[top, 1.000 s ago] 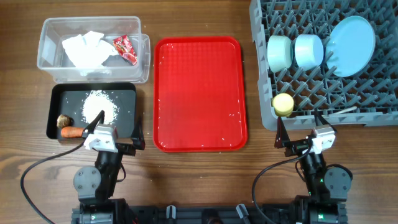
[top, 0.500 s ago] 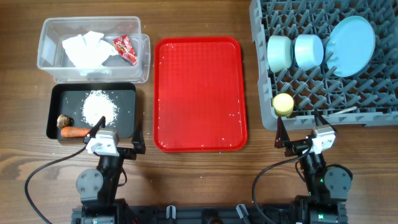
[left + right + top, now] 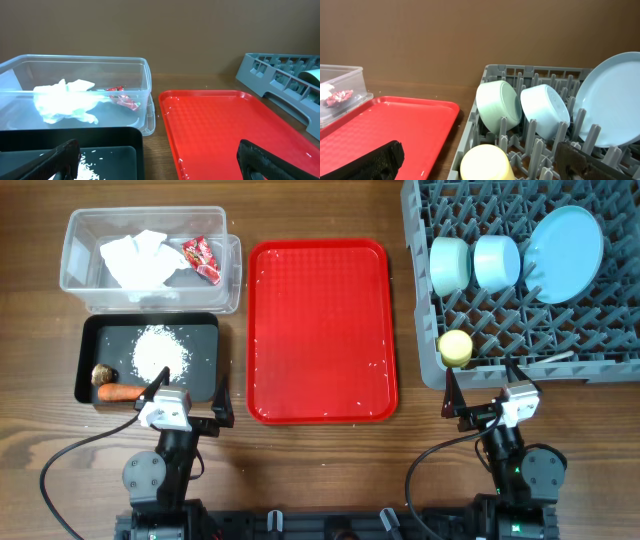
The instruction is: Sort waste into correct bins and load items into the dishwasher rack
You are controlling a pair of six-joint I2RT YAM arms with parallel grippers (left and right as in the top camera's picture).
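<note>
The big pale blue plate stood between pegs of the grey plastic rack, likely so it would not fall. The left claw and right claw were wide open, empty.

Arms folded back: left gripper, right gripper — jaws spread wide, apparently empty.

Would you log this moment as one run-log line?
left tool: open, empty; right tool: open, empty; tissue, wrapper: clear tub; rice, carrot: black tray; plate, cup: rack
</note>
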